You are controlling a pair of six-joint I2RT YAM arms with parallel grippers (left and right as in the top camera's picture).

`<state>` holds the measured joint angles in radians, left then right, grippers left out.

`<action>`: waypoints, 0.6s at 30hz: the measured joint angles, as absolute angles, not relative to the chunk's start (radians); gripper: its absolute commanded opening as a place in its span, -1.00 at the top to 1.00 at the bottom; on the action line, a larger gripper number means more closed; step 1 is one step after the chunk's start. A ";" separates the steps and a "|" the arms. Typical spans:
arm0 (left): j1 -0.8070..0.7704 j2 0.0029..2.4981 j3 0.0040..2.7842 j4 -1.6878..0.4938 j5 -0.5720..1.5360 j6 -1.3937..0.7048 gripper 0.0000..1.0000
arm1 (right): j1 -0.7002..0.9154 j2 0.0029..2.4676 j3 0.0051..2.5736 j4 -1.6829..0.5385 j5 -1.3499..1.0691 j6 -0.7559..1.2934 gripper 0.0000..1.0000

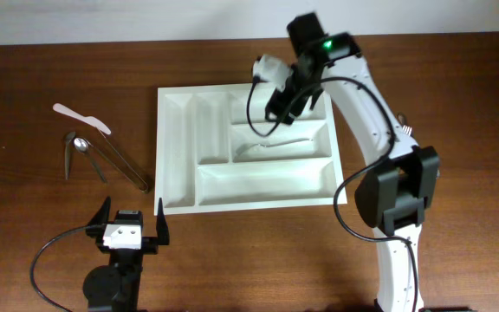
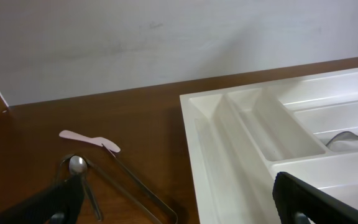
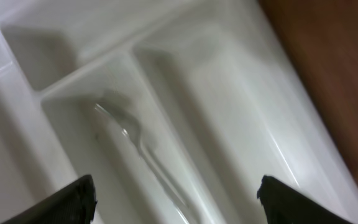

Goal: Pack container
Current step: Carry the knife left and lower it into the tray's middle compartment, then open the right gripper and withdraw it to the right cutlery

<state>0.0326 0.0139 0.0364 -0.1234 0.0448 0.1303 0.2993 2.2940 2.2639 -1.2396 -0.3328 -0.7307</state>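
Note:
The white cutlery tray (image 1: 180, 156) lies in the middle of the table. A metal fork (image 1: 271, 147) lies in its middle long compartment, also in the right wrist view (image 3: 138, 146). My right gripper (image 1: 286, 97) hovers open and empty over the tray's upper compartments (image 3: 229, 124). My left gripper (image 1: 132, 227) is open and empty near the front edge, below the tray's left corner (image 2: 229, 155). Left of the tray lie metal tongs (image 1: 115, 158), a metal spoon (image 1: 83, 149) and a pale pink plastic knife (image 1: 81, 118).
The right arm (image 1: 379, 130) reaches from the front right across the tray's right side. Bare wood (image 1: 457, 104) surrounds the tray. A white wall (image 2: 166, 43) rises behind the table's far edge.

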 measured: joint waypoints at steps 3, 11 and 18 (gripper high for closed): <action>0.033 0.014 0.036 -0.123 0.045 0.130 -0.99 | 0.266 2.294 2.387 -1.325 -0.311 -0.630 -0.98; 0.033 0.014 0.036 -0.123 0.045 0.130 -0.99 | 0.081 2.294 2.489 -1.515 -0.297 -0.482 -0.98; 0.033 0.014 0.036 -0.123 0.045 0.130 -0.99 | -0.060 2.294 2.408 -1.565 -0.302 -0.409 -1.00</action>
<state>0.0326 0.0139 0.0364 -0.1234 0.0448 0.1303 -0.0605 2.2936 2.4084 -1.5650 -0.3016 -0.4091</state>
